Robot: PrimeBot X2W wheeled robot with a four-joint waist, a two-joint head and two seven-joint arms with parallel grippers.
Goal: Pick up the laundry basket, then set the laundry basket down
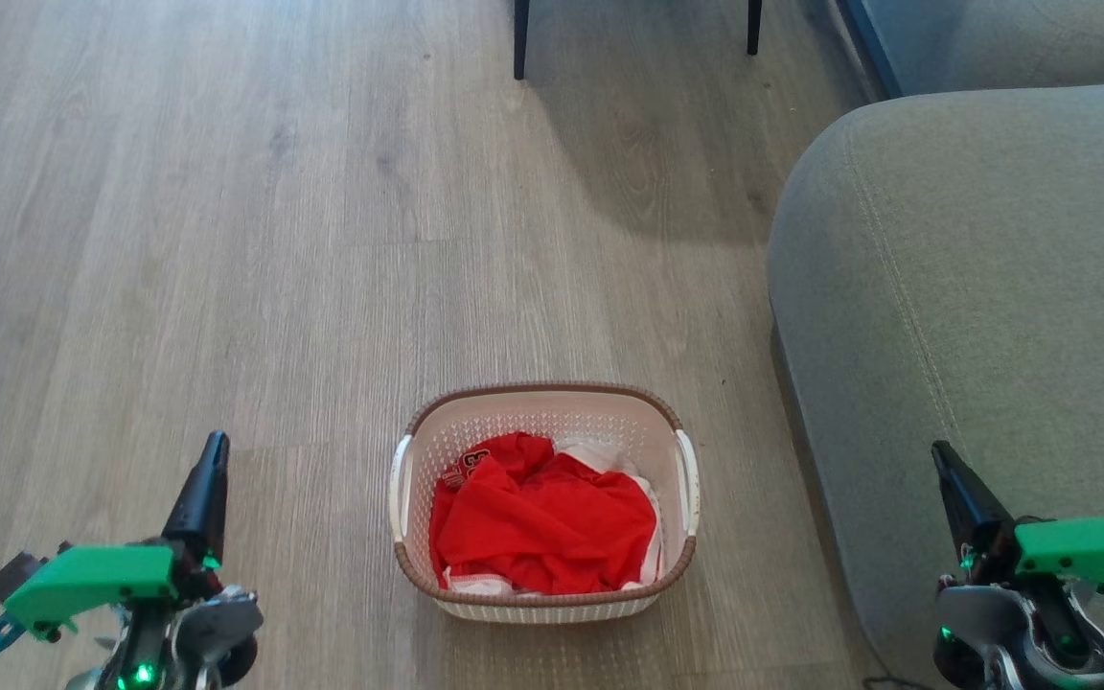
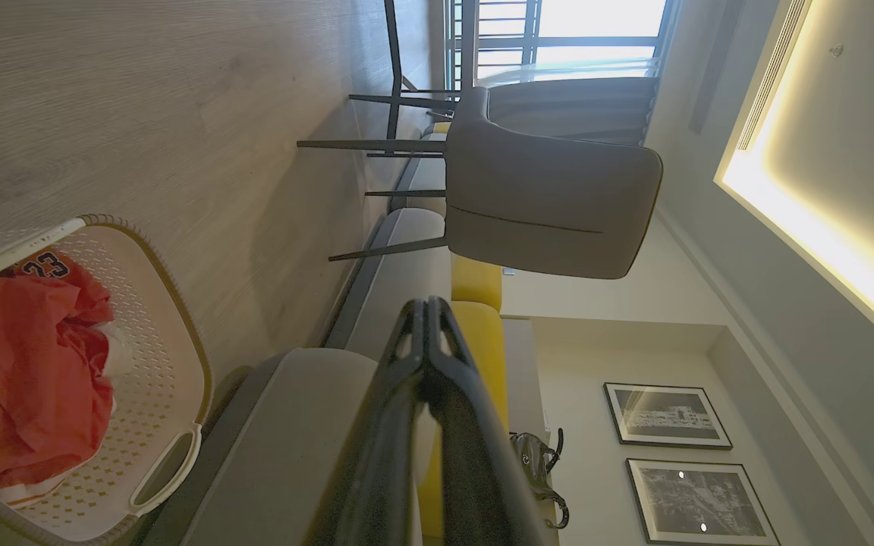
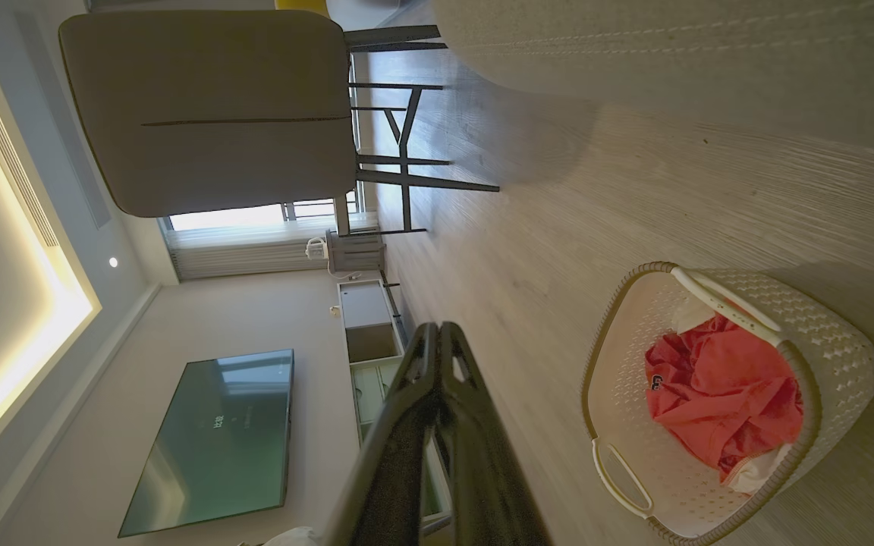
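Observation:
The laundry basket point(image 1: 543, 409) stands on the wooden floor in front of me, cream-white and perforated, with a brown rim and a white handle on each side. Red and white clothes lie inside it. My left gripper point(image 1: 215, 443) is at the lower left of the head view, shut and empty, well to the left of the basket. My right gripper point(image 1: 941, 452) is at the lower right, shut and empty, over the sofa's edge. The left wrist view has the basket point(image 2: 168, 334) at its lower left, and the right wrist view has the basket point(image 3: 824, 341) at its lower right.
A grey sofa point(image 1: 974, 316) runs along the right, close beside the basket. Dark chair legs point(image 1: 519, 38) stand on the floor point(image 1: 226, 240) at the far end. A grey chair point(image 2: 543, 205), framed pictures and a wall-mounted screen point(image 3: 213, 436) are further off.

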